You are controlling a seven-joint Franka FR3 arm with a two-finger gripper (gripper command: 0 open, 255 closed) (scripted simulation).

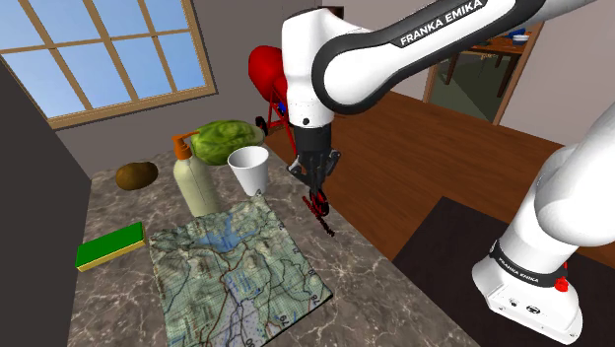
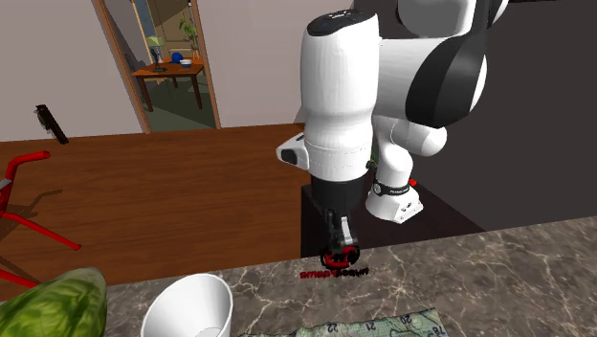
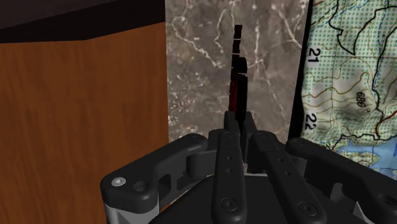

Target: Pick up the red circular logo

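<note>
1. Gripper. We find the gripper (image 1: 316, 191) pointing down over the marble counter (image 1: 128, 311), close to the counter edge that borders the wood floor (image 1: 434, 128). Its black fingers (image 3: 229, 149) are drawn in on the red circular logo (image 1: 318, 205), a thin red-and-black piece pinched between them. In the wrist view we see the logo (image 3: 237, 83) edge-on, running straight out from the gripper (image 3: 240, 121), with the map (image 3: 350, 76) lying flat just beside it. We cannot tell whether the logo's lower end touches the counter.

2. Location, shoulder view. The logo sits at 4 o'clock from the white cup (image 1: 248, 170) and at 2 o'clock from the map (image 1: 237, 266). A pump bottle (image 1: 195, 182) stands at 9 o'clock from the cup, and a green leafy head (image 1: 225, 140) lies at 11 o'clock from it. A brown rounded object (image 1: 136, 175) lies at 9 o'clock from the bottle. A flat green block (image 1: 110, 246) lies at 9 o'clock from the map.

3. Location, second exterior view. The logo (image 2: 340, 257) hangs at 6 o'clock from the gripper (image 2: 340, 237), at the counter's edge. The cup (image 2: 189, 308) stands at 8 o'clock from it.
</note>
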